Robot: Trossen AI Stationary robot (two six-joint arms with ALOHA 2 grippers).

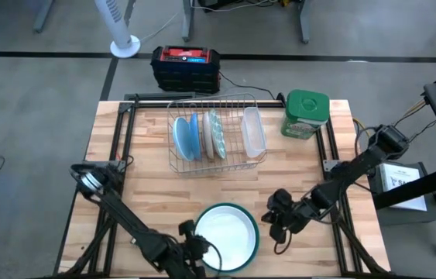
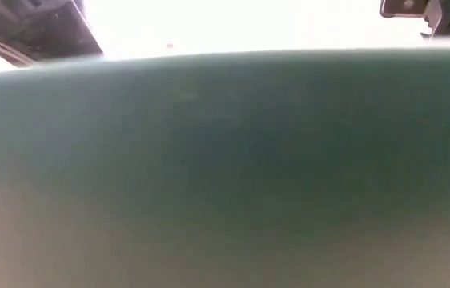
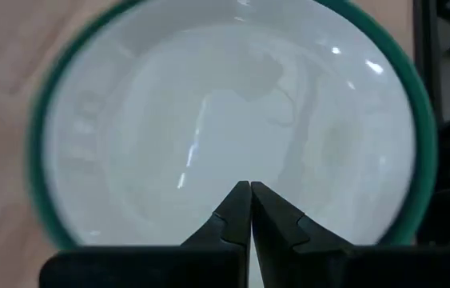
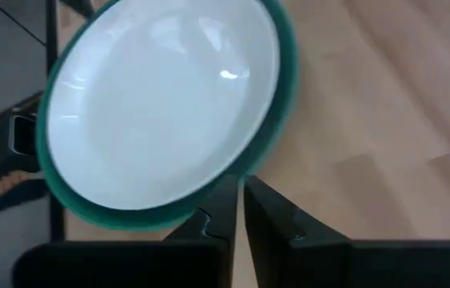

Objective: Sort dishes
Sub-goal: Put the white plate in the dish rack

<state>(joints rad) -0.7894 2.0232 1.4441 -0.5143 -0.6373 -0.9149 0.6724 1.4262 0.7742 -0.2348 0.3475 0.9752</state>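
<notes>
Plates are sitting in two places as we are looking down: the teal-rimmed plate (image 1: 226,235) is lying flat at the table's (image 1: 148,159) near edge, while a light blue plate (image 1: 185,138) is standing upright in the wire rack (image 1: 216,133). Our left gripper (image 3: 249,210), fingers pressed together, is moving over the plate's left rim. Our right gripper (image 4: 236,210), fingers nearly touching, is hovering just beside its edge, pinching nothing.

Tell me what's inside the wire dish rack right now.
The wire rack holds a light blue plate standing on edge, pale plates upright beside it, and a clear container at the rack's end. How many pale plates there are cannot be told, since they overlap.
</notes>
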